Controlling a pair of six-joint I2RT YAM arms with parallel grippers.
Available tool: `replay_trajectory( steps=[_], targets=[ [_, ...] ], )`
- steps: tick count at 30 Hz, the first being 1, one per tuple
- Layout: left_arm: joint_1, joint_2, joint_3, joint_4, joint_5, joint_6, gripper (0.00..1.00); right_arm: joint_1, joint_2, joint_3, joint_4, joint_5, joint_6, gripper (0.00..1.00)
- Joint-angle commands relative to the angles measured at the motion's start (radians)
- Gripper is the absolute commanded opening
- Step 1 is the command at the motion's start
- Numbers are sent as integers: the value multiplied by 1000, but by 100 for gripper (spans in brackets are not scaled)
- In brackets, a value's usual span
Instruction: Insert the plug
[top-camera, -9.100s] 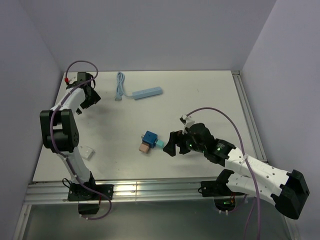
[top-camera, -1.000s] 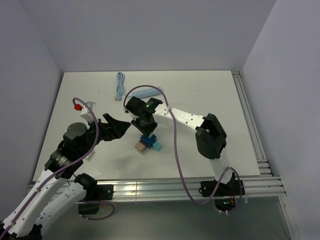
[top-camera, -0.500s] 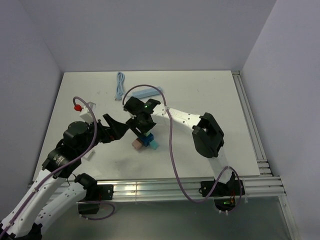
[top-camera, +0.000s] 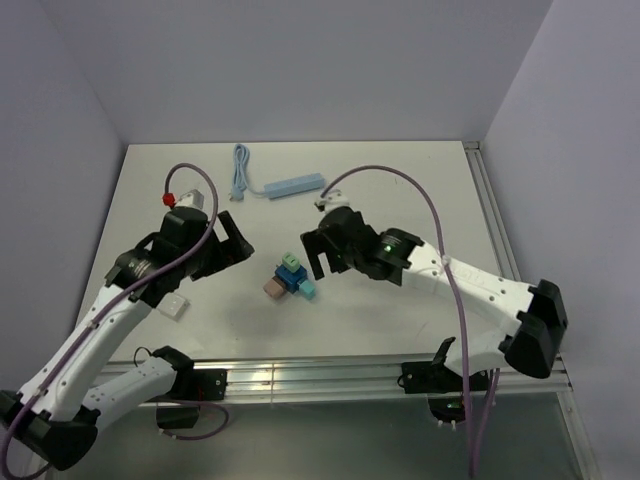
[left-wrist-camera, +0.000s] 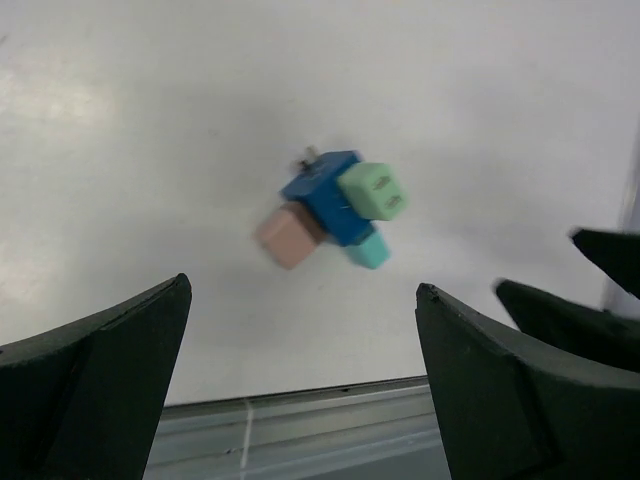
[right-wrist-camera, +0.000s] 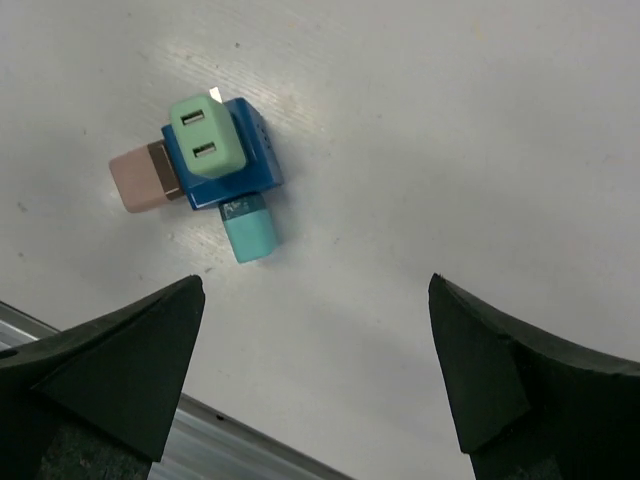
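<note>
- The right end effector (top-camera: 312, 252) is hanging spread wide and gripping nothing, just to the right of the plug cluster.
- The left end effector (top-camera: 235, 238) is hovering on the other side, also gaping and empty, so the cluster is sitting between the two, touched by neither.
- The green plug (right-wrist-camera: 207, 137) is sitting on top of the blue block (right-wrist-camera: 250, 170), and by the look of it it's fully seated, which would explain both arms standing off.
- A pink plug (right-wrist-camera: 140, 178) is sticking out of one side of the block and a teal plug (right-wrist-camera: 250, 232) out of another, with the whole bundle lying loose on the surface (top-camera: 420, 200).
- The right wrist view is giving the best look: two slots in the green plug's face and a sliver of metal poking out at the block's far edge, both of which the top view is showing less clearly.
- The left wrist view is showing the same bundle tilted, framed between its own fingers (left-wrist-camera: 100, 380).
- Only the top view is taking in the wider layout: a pale blue power strip (top-camera: 296, 186) and its cable (top-camera: 238, 170) lying well apart at the back.
</note>
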Motion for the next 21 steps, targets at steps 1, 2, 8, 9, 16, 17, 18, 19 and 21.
replay_trajectory(
  steps=[1,2,8,9,16,17,18,19,21],
  targets=[
    [58,35,33,-134,-1,-18,99,-6,-134,-204,194,26,194,100],
    [118,40,32,-131,26,-16,100,-7,-165,-248,231,9,211,100],
    [386,160,-36,-158,165,-38,99,-4,-359,-531,536,-221,287,100],
    [409,192,-37,-161,134,-35,100,-4,-376,-583,568,-241,289,100],
    [538,287,-62,-187,-51,-57,99,2,-477,-703,668,-286,255,100],
    [560,296,-94,-184,-48,-71,98,2,-486,-706,667,-281,248,100],
    [580,316,-109,-181,-38,-96,98,0,-503,-711,662,-275,234,100],
    [589,324,-126,-172,-32,-110,98,0,-509,-709,656,-273,228,100],
    [615,338,-178,-143,-32,-137,98,-1,-524,-709,645,-273,219,100]
  ],
)
